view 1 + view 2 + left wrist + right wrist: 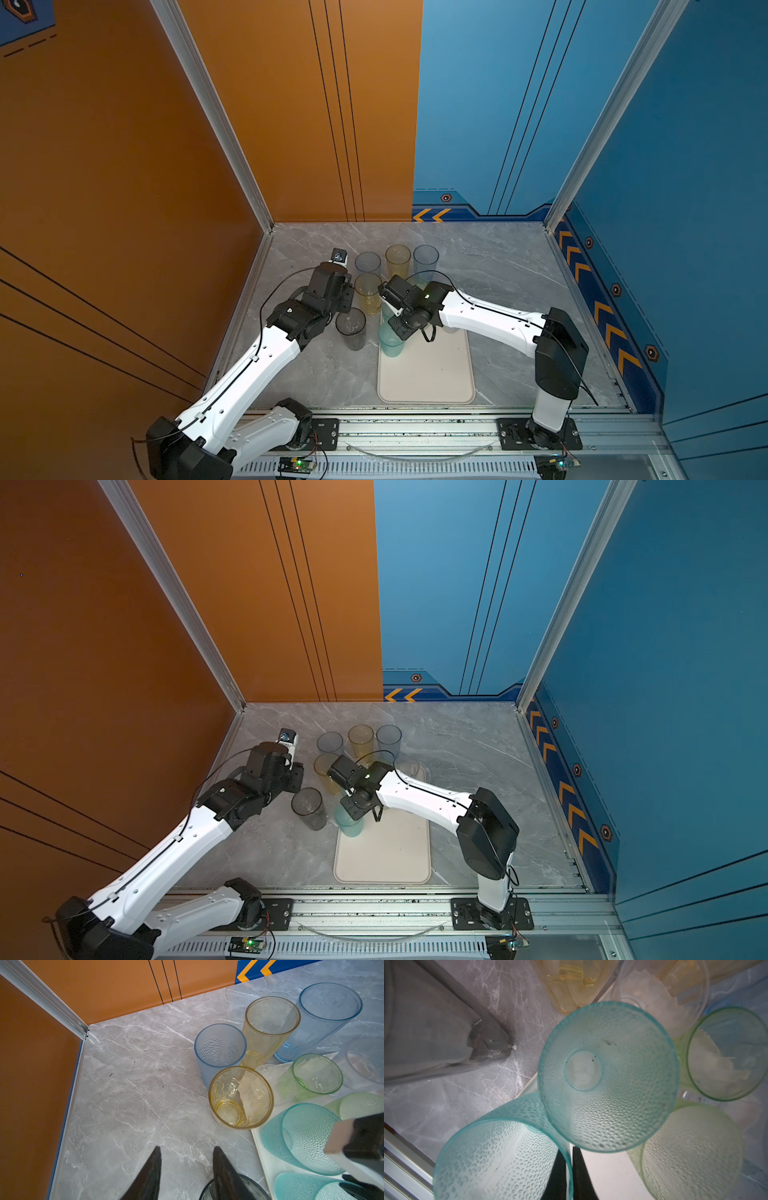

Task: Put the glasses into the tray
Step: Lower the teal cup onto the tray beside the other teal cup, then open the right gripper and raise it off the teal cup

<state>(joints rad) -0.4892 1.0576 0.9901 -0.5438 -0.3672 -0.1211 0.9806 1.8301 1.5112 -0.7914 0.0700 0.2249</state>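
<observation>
Right tool (568, 1152) on teal tumbler (498, 1157) rim

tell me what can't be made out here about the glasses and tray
- Both top views: far end of the tray and the green glass on it, mostly covered by the right arm.
- Left wrist view: the grey glass, cut off by the frame edge; whether the open left gripper touches it is unclear.
- Right wrist view: base of the teal glass pinched by the right gripper, hidden behind the second teal glass.
</observation>
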